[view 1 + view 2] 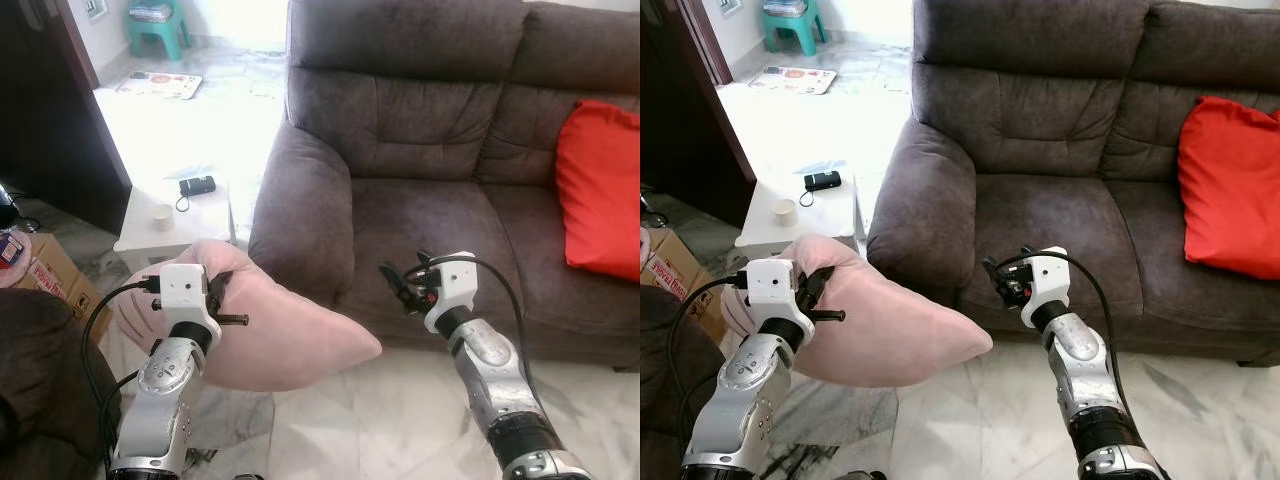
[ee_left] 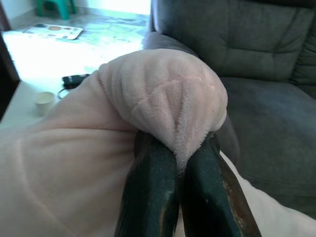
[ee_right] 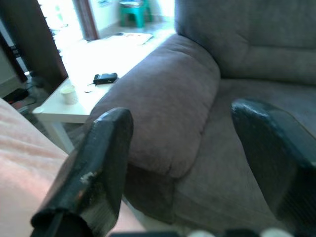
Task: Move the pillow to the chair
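Closest to the camera, the left gripper (image 1: 222, 290) pinches a fold of the pink pillow (image 1: 290, 335), which hangs in the air in front of the sofa's left armrest (image 1: 300, 225), above the pale marble floor (image 1: 400, 420). From the left wrist, the two black fingers (image 2: 153, 197) press together on a bunched corner of the plush fabric. The right gripper (image 1: 400, 285) hovers free in front of the sofa seat (image 1: 440, 230), just beside the pillow's tip, its fingers spread wide with nothing between them; the right wrist view looks between them at the armrest and seat. A red cushion (image 1: 600, 190) leans against the backrest at the far right of the dark brown sofa (image 1: 430, 110). Left of the armrest stands a small white table (image 1: 175, 215) bearing a black case (image 1: 197, 185) and a small cup (image 1: 161, 216). Farther back are a green stool (image 1: 158, 28) and a flat printed mat (image 1: 158, 85) on the floor. A cardboard box (image 1: 45, 270) sits at the left edge, next to a dark upholstered shape (image 1: 40, 370) in the lower left corner.
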Robot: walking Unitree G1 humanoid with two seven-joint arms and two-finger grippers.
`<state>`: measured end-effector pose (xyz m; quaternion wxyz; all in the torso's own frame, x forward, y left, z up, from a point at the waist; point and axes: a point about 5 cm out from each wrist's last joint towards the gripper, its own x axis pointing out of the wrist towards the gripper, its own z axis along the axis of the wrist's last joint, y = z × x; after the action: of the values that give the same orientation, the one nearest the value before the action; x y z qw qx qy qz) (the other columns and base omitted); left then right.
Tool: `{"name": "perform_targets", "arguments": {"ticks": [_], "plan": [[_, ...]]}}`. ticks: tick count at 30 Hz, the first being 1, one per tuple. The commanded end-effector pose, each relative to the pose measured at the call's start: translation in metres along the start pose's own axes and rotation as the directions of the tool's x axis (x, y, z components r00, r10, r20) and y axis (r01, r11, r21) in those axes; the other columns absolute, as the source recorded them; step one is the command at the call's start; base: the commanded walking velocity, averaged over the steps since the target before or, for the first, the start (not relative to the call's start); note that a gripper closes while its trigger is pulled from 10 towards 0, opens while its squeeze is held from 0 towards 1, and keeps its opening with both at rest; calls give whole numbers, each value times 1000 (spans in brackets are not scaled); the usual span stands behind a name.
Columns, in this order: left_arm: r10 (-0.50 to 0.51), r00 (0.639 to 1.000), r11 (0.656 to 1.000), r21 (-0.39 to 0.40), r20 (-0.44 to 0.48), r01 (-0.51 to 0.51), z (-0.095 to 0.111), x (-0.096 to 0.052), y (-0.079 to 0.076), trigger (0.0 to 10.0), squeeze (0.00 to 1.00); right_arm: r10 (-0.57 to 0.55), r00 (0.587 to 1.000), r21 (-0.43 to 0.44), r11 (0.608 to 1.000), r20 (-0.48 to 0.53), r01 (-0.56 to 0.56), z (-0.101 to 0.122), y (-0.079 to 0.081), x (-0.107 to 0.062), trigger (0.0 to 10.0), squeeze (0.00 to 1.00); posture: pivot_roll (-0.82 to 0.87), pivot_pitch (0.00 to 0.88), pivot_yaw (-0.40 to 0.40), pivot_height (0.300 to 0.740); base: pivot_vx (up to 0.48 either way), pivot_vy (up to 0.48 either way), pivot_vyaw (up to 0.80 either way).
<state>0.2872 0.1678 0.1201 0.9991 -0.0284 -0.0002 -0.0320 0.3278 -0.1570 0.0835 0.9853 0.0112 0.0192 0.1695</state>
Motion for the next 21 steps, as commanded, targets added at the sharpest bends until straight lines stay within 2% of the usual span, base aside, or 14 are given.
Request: {"name": "perform_targets", "arguments": {"ticks": [1,17,21], "plan": [[-34,994,999,9,103,33,21,4,-7,10000,0,-42,999,5,999,13,41,-1,-6,-4,10000,0,72,57,-35,740,0,0,-788],[-26,994,1000,20,102,24,22,3,-5,10000,0,-56,998,16,998,24,55,0,0,0,10000,0,80,63,-33,740,0,0,-788],[-25,995,998,53,101,20,21,4,-5,10000,0,-68,997,22,997,33,67,2,0,0,10000,0,72,62,-25,740,0,-120,-788]]}}
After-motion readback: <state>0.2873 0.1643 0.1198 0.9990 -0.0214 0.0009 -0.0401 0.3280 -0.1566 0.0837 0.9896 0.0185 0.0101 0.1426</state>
